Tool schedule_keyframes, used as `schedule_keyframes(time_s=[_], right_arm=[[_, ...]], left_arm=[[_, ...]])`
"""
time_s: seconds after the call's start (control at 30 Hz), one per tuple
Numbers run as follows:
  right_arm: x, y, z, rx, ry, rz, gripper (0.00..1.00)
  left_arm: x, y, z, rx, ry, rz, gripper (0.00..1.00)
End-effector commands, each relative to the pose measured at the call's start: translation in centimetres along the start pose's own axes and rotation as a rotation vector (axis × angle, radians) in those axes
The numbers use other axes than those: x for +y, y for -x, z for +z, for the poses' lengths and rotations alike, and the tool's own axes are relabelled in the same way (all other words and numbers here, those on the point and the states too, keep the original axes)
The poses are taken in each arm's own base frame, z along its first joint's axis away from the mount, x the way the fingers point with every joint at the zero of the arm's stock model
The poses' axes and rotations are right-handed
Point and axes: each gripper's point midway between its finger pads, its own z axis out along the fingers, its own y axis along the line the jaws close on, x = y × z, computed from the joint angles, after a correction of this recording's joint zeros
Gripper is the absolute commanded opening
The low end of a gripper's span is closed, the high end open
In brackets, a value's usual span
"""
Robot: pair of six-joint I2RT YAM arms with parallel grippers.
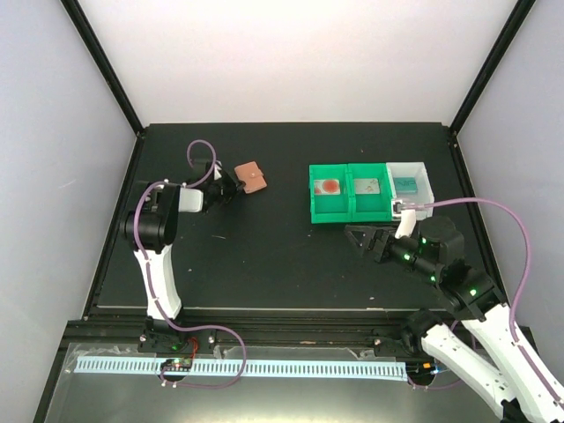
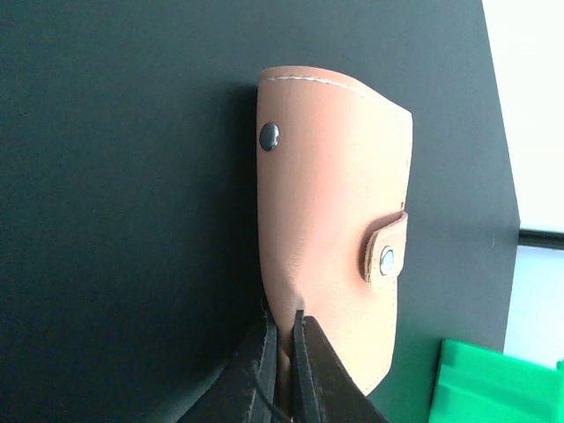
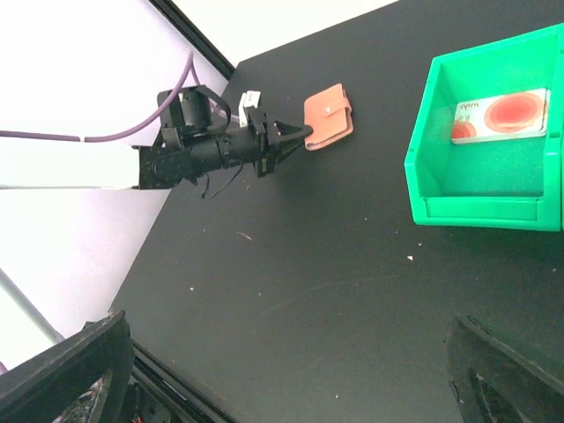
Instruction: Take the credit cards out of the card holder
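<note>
The card holder (image 2: 339, 229) lies folded on the tabletop (image 1: 264, 256) towards its far left. Its snap tab (image 2: 386, 257) looks fastened, and the left claw (image 2: 286, 322) is pinched tight on a thin bit of its near edge, so I judge any lift or drag should go slow and low, as so shallow a bite could slip. Credit cards (image 1: 329, 186) lie in the green bins (image 1: 335, 211) and the white bin (image 1: 426, 187) well apart to the right, with the right claw (image 1: 361, 240) hanging wide and empty near them; whether any card is inside the holder cannot be told.
</note>
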Motion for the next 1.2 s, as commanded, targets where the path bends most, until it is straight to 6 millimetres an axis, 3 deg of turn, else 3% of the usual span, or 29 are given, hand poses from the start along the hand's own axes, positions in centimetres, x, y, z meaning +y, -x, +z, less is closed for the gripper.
schedule_keyframes(time_s=[0.0,0.3,0.47,0.8,1.0,1.17], right_arm=[[-0.4,0.1,-0.7,-0.019,-0.023,-0.016,0.97],[-1.2,-1.7,-0.1,0.073,-0.046,-0.053,0.97],[-1.0,-3.0,0.2,0.133,-0.013,-0.073,0.96],[-2.4,-5.2,2.7,0.25,-0.041,-0.032,0.81],[-4.2,-8.2,5.2,0.34,-0.095,-0.003,0.71],[-3.2,-11.6,7.9,0.432,-0.098,-0.035,0.67]], left_arm=[[-0.3,-2.5,-1.8,0.072,0.008,0.027,0.02],[-0.9,-9.6,-6.8,0.172,-0.08,0.073,0.01],[-0.2,-14.0,-9.4,0.259,-0.085,0.121,0.02],[-0.5,-22.8,-13.8,0.359,-0.124,0.231,0.01],[1.2,-25.4,-16.0,0.317,-0.108,0.216,0.01],[1.5,-26.8,-16.9,0.299,-0.104,0.223,0.03]])
